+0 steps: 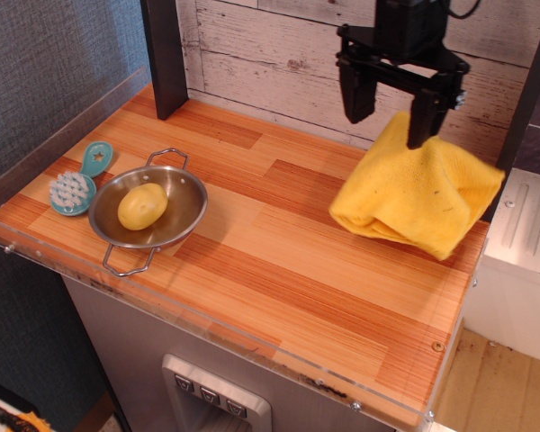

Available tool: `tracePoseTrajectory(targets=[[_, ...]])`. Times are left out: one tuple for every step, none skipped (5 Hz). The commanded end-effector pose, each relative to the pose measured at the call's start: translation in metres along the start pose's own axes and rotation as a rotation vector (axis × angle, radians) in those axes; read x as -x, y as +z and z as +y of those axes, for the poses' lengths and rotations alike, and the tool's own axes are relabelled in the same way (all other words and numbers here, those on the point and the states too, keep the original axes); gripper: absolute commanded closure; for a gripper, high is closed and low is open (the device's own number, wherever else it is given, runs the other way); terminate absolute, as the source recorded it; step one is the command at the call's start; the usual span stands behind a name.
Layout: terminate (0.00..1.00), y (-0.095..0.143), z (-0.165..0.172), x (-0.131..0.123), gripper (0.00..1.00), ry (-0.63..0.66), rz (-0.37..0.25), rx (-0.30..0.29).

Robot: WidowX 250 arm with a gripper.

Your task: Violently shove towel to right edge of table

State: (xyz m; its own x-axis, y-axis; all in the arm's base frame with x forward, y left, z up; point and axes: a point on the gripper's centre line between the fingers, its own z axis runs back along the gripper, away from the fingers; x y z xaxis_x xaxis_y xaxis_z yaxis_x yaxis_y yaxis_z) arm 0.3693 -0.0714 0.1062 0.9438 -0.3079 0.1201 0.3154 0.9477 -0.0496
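The yellow towel (423,198) hangs bunched in the air over the right end of the striped wooden table (279,270), its lower fold close to the tabletop. Its top corner is caught on the right finger (421,121) of my black gripper (385,129). The gripper is raised high near the back wall with its jaws spread wide apart. The left finger (355,94) is bare. I cannot tell whether the towel's bottom touches the table.
A steel bowl (194,191) holding a yellow potato (142,206) sits at the left front, with a teal brush (73,192) beside it. A black post (166,54) stands at the back left. A white unit (522,261) stands beyond the right edge.
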Motion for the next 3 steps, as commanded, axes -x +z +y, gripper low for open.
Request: tracePoseTrajectory(targets=[[0.00,0.0324,0.0118,0.0000,0.00,-0.067,-0.079,-0.053],[0.00,0.0324,0.0118,0.0000,0.00,-0.067,-0.079,-0.053],[1.00,0.0324,0.0118,0.0000,0.00,-0.067,-0.079,-0.053]])
